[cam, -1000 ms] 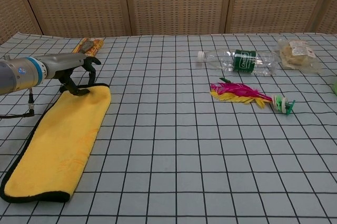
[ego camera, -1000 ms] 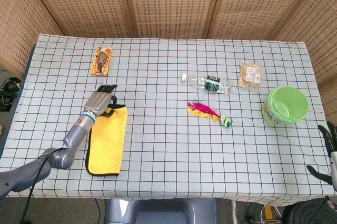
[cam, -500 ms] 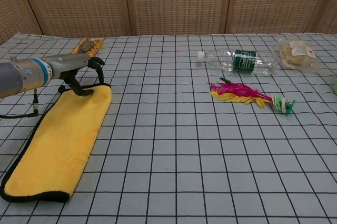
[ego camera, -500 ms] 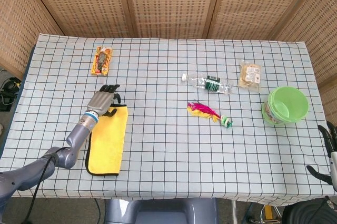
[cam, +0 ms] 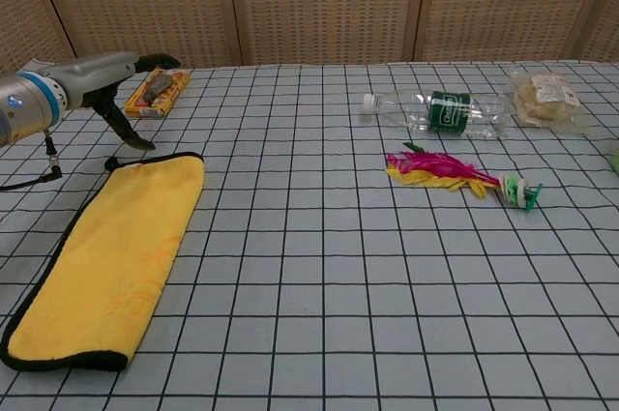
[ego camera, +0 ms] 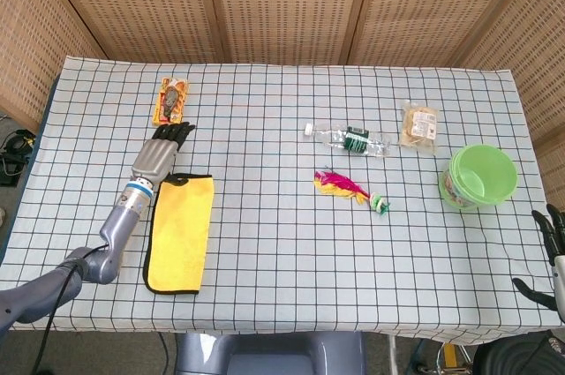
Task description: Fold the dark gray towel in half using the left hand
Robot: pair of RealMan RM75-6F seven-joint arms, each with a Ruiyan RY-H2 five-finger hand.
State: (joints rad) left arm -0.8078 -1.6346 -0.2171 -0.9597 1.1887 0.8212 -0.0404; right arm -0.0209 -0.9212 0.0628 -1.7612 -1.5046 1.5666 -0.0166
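left hand (ego camera: 156, 153) (cam: 108, 84) w/ fingers extended, slightly apart, holding nothing, raised over tabletop near left edge; forearm runs back toward front-left corner. right hand (ego camera: 546, 251) just off front-right corner, fingers spread, holding nothing; only partly in head view.

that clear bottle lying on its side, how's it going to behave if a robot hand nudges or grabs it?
The bottle lies on its side, so a nudge across its length would probably roll it. It looks clear and empty, so likely light and easy to send skidding on the tablecloth. The thin plastic may dent under a firm grip.
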